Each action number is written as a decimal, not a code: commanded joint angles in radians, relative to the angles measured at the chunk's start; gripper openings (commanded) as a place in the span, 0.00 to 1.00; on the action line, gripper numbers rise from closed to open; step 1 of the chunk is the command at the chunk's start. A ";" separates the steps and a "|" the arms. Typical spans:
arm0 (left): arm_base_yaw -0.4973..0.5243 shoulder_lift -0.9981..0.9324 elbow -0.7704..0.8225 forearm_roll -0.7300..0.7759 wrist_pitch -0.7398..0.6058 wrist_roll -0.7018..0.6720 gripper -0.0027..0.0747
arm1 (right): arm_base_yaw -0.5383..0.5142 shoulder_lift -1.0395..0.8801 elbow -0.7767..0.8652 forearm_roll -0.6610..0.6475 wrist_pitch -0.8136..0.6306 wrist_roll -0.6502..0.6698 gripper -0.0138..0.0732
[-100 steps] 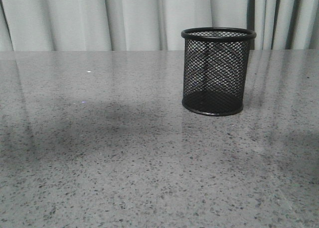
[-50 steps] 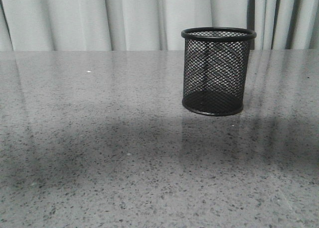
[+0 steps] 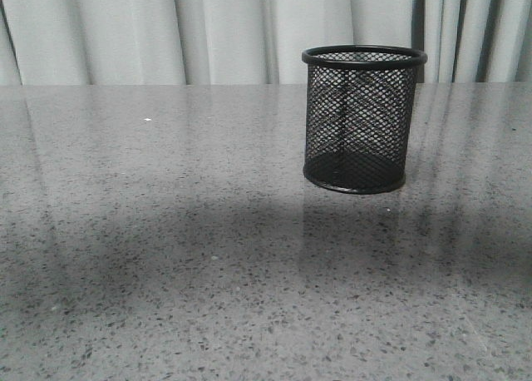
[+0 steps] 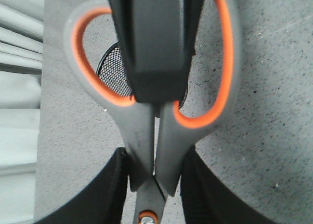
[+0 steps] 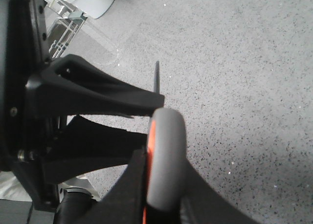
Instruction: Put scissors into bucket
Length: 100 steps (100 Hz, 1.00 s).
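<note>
Closest to the left wrist camera: dark grey scissors with orange-lined handle loops, held off the desk, loops towards the lens and slim dark blades pointing away. Left claw closed to a narrow gap, pinching the two shanks just above the pivot screw. Right claw nearly closed as well, apparently clamped across one handle loop seen edge-on; firm contact probable but not fully verifiable. Blade tip showing past the left arm's fingers in the right wrist view.

Handling assessment: rigid steel-and-plastic tool, light, hard, not fragile. Smooth handle plastic, so liable to pivot or slip under a loose pinch. Best held at the shanks near the pivot, blades together and pointing down. Longer than the container's height, hence likely to lean on the rim once released.

Further off, seen through a handle loop: small black wire-mesh cylindrical bucket, below the scissors and apart from them. Upright and empty on the speckled grey stone desk in the front view, right of centre. Pale pleated curtain behind. Neither arm nor scissors visible there.

Against the frame a second earlier: bucket unmoved; broad shadow band on the desk darker and now spread across the full width in front of the bucket.
</note>
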 commanded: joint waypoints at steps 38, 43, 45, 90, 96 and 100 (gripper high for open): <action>-0.012 -0.274 -0.042 -0.423 -0.230 -0.064 0.21 | -0.108 -0.001 -0.202 -0.148 0.155 -0.030 0.08; -0.012 -0.321 -0.042 -0.414 -0.230 -0.089 0.09 | -0.139 -0.001 -0.282 -0.193 0.243 -0.030 0.08; -0.012 -0.340 -0.042 -0.408 -0.230 -0.104 0.04 | -0.153 -0.001 -0.319 -0.215 0.286 -0.030 0.08; -0.012 -0.556 -0.028 0.038 -0.016 -0.496 0.01 | -0.293 0.124 -0.822 -0.504 0.898 0.101 0.08; -0.012 -0.556 -0.028 0.038 0.022 -0.503 0.01 | -0.293 0.101 -0.792 -0.544 0.898 0.114 0.08; -0.012 -0.556 -0.028 0.038 0.040 -0.503 0.01 | -0.293 0.082 -0.756 -0.571 0.898 0.121 0.08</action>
